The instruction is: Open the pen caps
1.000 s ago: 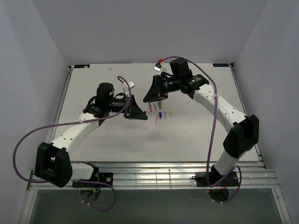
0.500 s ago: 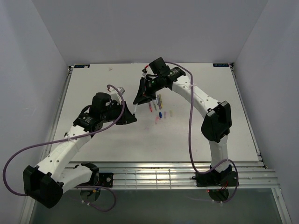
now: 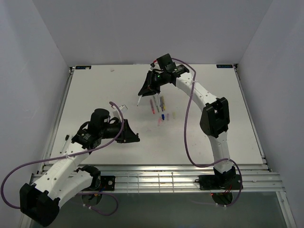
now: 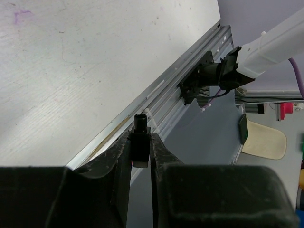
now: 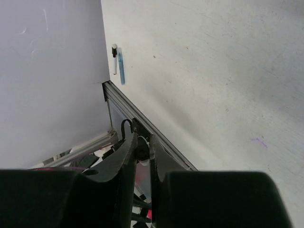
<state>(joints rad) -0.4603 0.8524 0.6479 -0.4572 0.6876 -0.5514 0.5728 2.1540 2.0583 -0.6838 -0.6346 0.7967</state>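
Observation:
My left gripper (image 3: pixel 135 138) hangs well above the near-left of the table, shut on a small dark pen cap (image 4: pixel 140 142) that stands out past its fingertips. My right gripper (image 3: pixel 143 91) is up over the far middle, shut on a thin white pen (image 3: pixel 139 101) that points down and left; in the right wrist view this pen (image 5: pixel 142 152) shows end-on between the jaws. Several pens (image 3: pixel 157 104) lie side by side on the table right of it. Tiny loose caps, pink (image 3: pixel 159 122), blue (image 3: pixel 163 116) and pale (image 3: pixel 173 115), lie just in front of them.
A white pen with a black cap (image 5: pixel 114 59) and a pale blue stick (image 5: pixel 121 68) lie by the table's left edge, seen small in the top view (image 3: pixel 64 141). Slotted metal rails (image 3: pixel 156 178) run along the near edge. Purple cables (image 3: pixel 190 128) hang off both arms.
The two grippers, close together a second ago, have come apart. My left gripper drew back toward the near left with the dark cap. My right gripper swung left and farther with the white pen.

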